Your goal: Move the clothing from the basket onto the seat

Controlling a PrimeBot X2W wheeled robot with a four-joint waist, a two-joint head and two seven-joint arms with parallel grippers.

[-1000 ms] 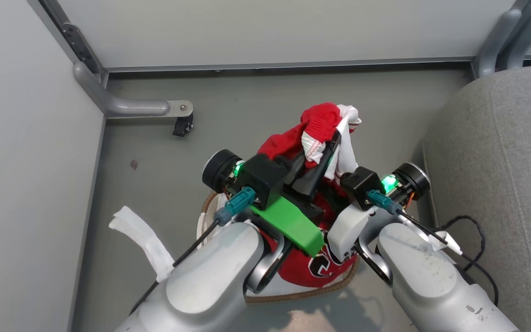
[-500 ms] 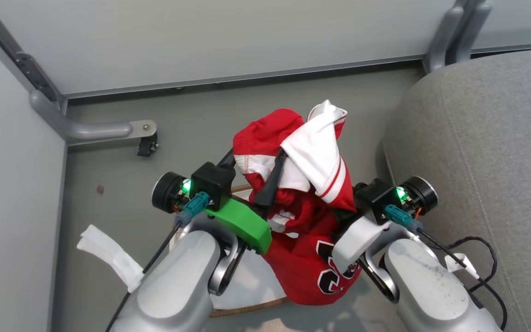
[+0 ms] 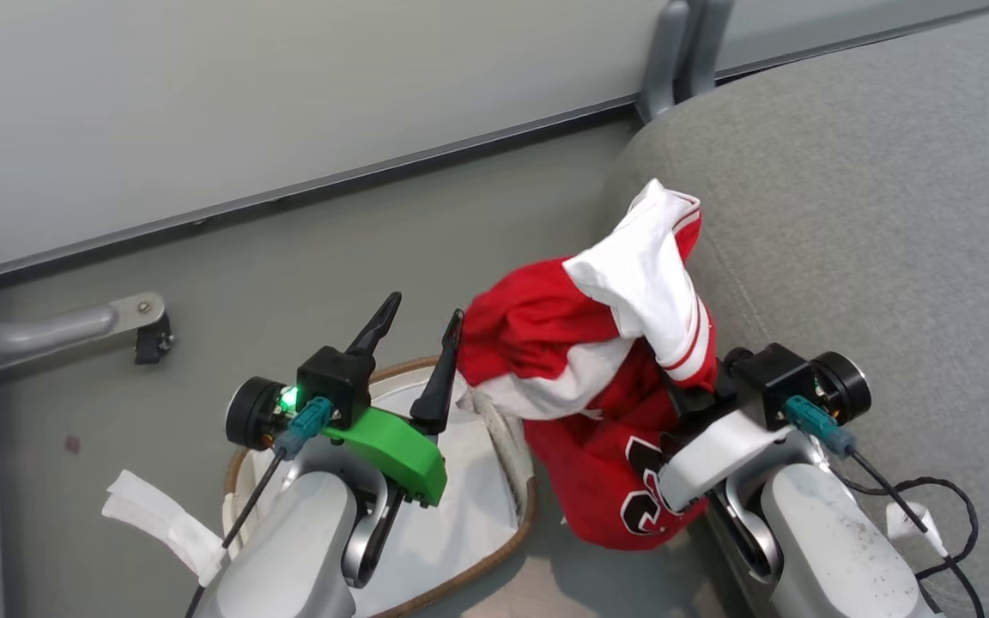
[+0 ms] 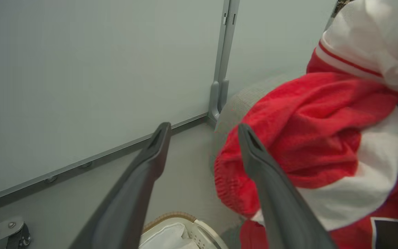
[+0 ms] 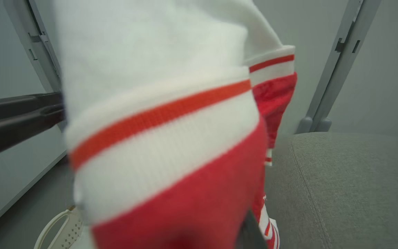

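Right end effector (image 3: 700, 396) is clamped on the clothing (image 3: 597, 343), its fingers buried in the bundle. The red and white jersey hangs in the air between the basket (image 3: 531, 505) and the seat (image 3: 872, 215), upper folds at the cushion's edge and tail dangling toward the floor (image 3: 288, 283). Left end effector (image 3: 424, 311) stands spread and empty above the basket, close beside the fabric. I judge the jersey to be light, limp, somewhat slippery mesh that will sag and trail. A pinch on a thick bunched fold near the top should hold better than one on a single thin layer.
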